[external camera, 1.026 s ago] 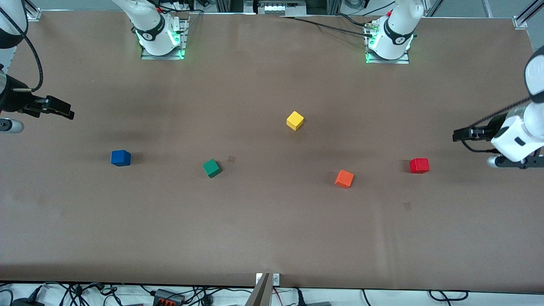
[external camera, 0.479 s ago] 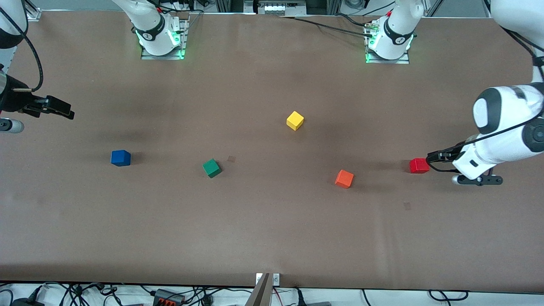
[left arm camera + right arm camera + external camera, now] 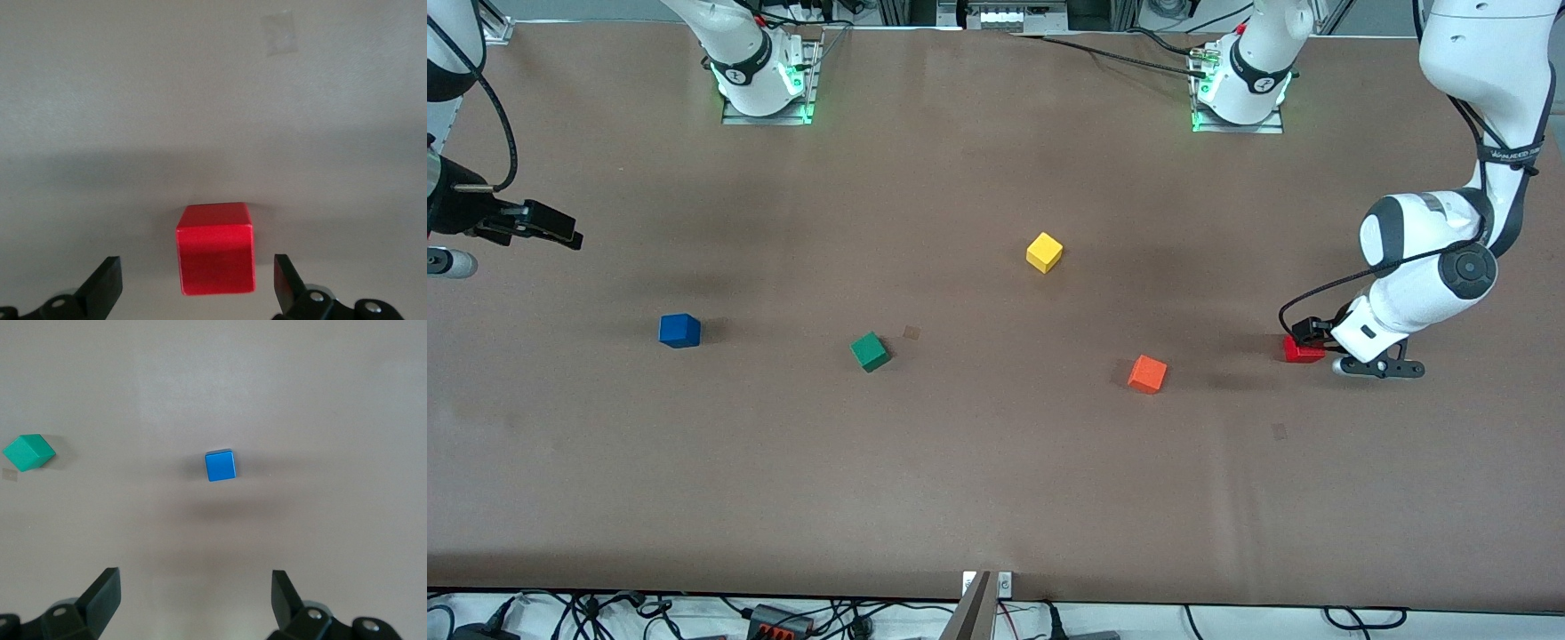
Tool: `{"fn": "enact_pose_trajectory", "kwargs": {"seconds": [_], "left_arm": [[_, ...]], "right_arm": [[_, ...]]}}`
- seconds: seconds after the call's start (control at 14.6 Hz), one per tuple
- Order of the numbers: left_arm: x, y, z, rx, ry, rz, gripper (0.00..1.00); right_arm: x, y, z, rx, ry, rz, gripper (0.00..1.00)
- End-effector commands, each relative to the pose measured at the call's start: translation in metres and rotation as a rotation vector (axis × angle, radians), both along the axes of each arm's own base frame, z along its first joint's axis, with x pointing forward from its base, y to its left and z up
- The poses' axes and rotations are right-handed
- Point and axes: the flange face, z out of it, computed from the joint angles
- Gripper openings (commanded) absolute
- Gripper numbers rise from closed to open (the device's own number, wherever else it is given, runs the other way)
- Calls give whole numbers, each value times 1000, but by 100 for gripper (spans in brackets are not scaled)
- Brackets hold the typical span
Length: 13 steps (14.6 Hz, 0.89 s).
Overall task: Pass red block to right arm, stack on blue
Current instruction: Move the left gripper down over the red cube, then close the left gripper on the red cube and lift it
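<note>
Red and cube-shaped, the small bright block sits flat on the brown matte surface toward the left arm's end, roughly level with the small orange cube as seen from the front camera. The left end effector is low over it; in the left wrist view the red block lies between the two black fingers, which stand spread with a gap on each side, so the end effector is released and nothing is grasped. The small dark blue cube rests toward the right arm's end, well apart from the red block, with the small green cube between them and a small yellow cube farther from the front camera. The right end effector waits over the surface's edge near the blue cube; its wrist view shows the blue cube below and its fingers parted and empty. Assessment: the task is at its first step. No grasp, no lift, no handover, no stacking is done; all of these remain. Limitations: from the front, the left arm's wrist covers part of the red block, and contact between fingers and block cannot be confirmed from that view. The right arm is largely cut off at the frame edge.
</note>
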Motion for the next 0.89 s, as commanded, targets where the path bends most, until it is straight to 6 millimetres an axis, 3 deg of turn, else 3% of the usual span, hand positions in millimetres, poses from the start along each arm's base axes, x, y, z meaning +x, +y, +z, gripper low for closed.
{"fn": "enact_pose_trajectory", "kwargs": {"seconds": [0.0, 0.82], "left_arm": [[-5, 1, 0, -7, -6, -26, 100], [-5, -7, -36, -13, -37, -14, 99]], "right_arm": [[-6, 1, 5, -14, 4, -3, 100], [-6, 1, 5, -14, 4, -3, 100]]}}
